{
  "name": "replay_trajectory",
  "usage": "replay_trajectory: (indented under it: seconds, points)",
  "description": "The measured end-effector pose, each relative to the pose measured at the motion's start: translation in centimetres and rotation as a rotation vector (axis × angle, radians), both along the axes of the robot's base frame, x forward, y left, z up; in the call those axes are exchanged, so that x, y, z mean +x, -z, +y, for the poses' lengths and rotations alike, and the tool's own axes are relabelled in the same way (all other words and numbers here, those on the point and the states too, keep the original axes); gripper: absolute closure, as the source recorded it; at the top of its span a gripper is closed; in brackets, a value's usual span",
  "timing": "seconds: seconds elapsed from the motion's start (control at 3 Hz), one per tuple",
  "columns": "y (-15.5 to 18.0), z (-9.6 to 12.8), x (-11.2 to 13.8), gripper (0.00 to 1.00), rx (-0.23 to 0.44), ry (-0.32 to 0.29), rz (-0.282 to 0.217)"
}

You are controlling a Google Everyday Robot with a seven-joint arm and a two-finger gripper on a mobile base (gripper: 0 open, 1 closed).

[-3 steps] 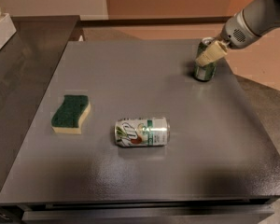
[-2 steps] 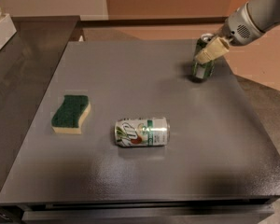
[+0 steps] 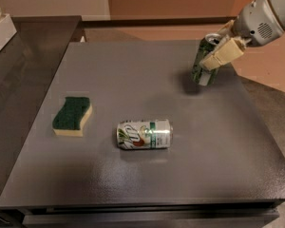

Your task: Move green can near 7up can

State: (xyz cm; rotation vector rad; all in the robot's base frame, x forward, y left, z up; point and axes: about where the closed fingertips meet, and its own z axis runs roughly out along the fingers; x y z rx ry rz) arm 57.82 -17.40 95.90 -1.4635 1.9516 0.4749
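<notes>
The green can (image 3: 203,65) is dark green with a silver top. It hangs tilted a little above the grey table (image 3: 133,80) near the far right corner, with its shadow beneath it. My gripper (image 3: 218,49) comes in from the upper right and is shut on the green can, one tan finger (image 3: 222,53) across its front. The 7up can (image 3: 144,134) is white and silver with a green logo and a red spot. It lies on its side in the middle front of the table, well to the left of and nearer than the green can.
A green and yellow sponge (image 3: 72,115) lies at the table's left. A dark counter (image 3: 19,65) runs along the left side with a white object (image 3: 0,30) on it. The table's right edge is close under the gripper.
The gripper has lifted the green can off the table and tilted it. The 7up can and sponge have not moved.
</notes>
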Motion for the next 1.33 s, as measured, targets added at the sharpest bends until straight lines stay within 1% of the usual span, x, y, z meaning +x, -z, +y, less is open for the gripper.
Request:
replay_trajectory:
  seconds: [0.33, 1.0, 1.33]
  points:
    - [0.5, 0.2, -5.5, 1.0, 0.008, -0.068, 0.05]
    - [0.9, 0.7, -5.9, 1.0, 0.0, -0.088, 0.058]
    - [1.6, 1.7, -6.6, 1.0, 0.011, -0.124, 0.065]
